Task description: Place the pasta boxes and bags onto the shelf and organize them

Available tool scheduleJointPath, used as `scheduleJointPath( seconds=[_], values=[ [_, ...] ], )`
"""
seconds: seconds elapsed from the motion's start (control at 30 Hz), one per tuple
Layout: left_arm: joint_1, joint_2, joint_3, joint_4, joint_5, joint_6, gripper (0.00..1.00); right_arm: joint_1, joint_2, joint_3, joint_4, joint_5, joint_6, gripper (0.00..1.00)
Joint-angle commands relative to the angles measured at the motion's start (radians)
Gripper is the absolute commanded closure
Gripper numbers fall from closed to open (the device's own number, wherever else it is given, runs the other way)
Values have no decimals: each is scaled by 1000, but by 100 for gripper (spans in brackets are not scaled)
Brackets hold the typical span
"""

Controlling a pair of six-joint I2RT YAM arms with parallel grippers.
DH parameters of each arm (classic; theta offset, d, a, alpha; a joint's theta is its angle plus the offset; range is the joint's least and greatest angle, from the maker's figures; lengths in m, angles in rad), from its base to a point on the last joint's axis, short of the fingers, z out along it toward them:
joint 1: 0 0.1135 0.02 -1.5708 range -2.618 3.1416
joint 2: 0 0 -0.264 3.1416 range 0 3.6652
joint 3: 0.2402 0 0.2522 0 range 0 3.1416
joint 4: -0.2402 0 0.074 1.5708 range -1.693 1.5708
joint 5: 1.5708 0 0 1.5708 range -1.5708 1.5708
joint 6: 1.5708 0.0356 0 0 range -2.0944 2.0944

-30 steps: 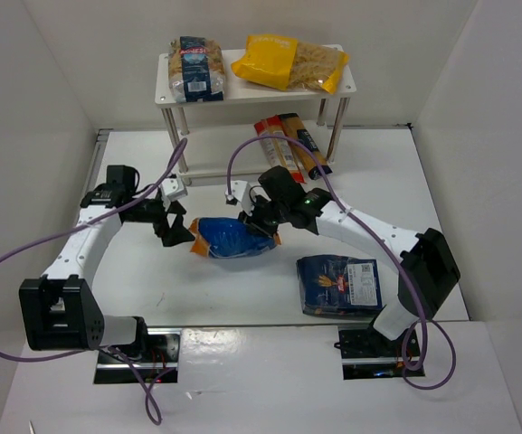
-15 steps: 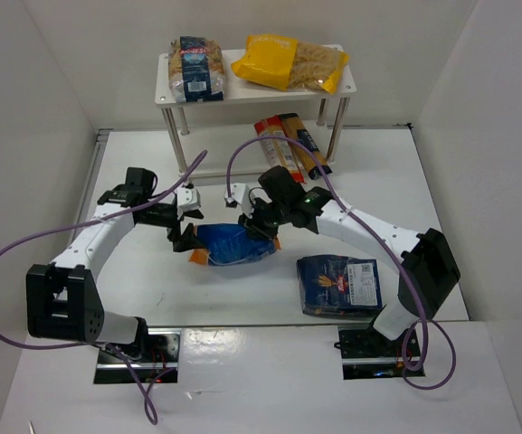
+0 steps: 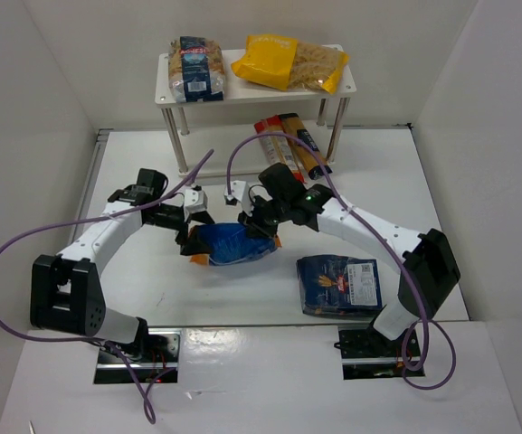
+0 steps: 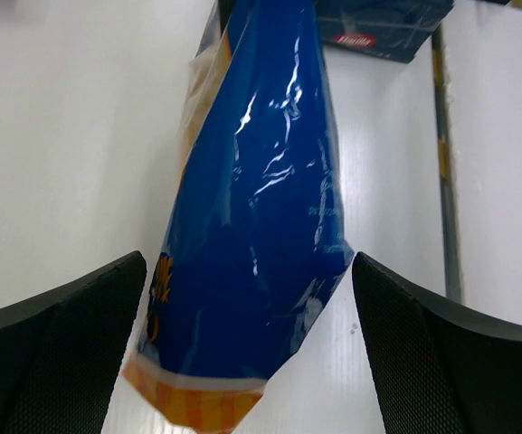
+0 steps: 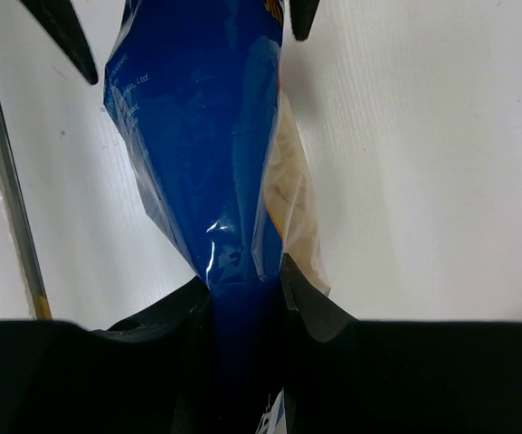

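Observation:
My right gripper [image 3: 259, 223] is shut on one end of the blue-and-orange bag [image 3: 229, 244], which it holds in mid-table; the pinched end shows in the right wrist view [image 5: 233, 298]. My left gripper [image 3: 191, 237] is open, its jaws on either side of the bag's orange end [image 4: 197, 407] without touching it. The white shelf [image 3: 346, 83] stands at the back. On its top tier lie a blue-labelled clear bag [image 3: 197, 68] and a yellow bag [image 3: 288, 61]. Long red and orange packets [image 3: 289, 143] lie under it. A flat dark blue pack [image 3: 340, 285] lies at the front right.
White walls close in the table on the left, right and back. Purple cables loop from both arms over the table. The shelf's silver legs [image 3: 185, 137] stand just behind the arms.
My left gripper has moved right, from beside the bag's orange end to around it. The bag has hardly moved. My right gripper has stayed shut on it.

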Motion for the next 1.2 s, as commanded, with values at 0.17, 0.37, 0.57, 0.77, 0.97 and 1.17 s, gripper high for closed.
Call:
scheduleJointPath(
  seconds=[0.17,0.37,0.57,0.77,0.97,1.17],
  values=[
    [-22,15,-7,69,191,-91,0,-46,-77,109,87,-106,17,100],
    [-33,33,-37,90,213,-111,0,-78,-77,129,87,-147,36,100],
    [-33,33,-37,169,223,-196,0,-107,-77,160,87,-201,58,100],
    [-33,33,-55,317,156,-321,0,-107,-77,160,78,-244,67,100],
    [-53,64,-64,393,47,-392,0,-107,-68,160,78,-262,67,100],
    [-90,95,-43,393,60,-414,0,-107,-68,160,68,-271,67,100]
  ],
)
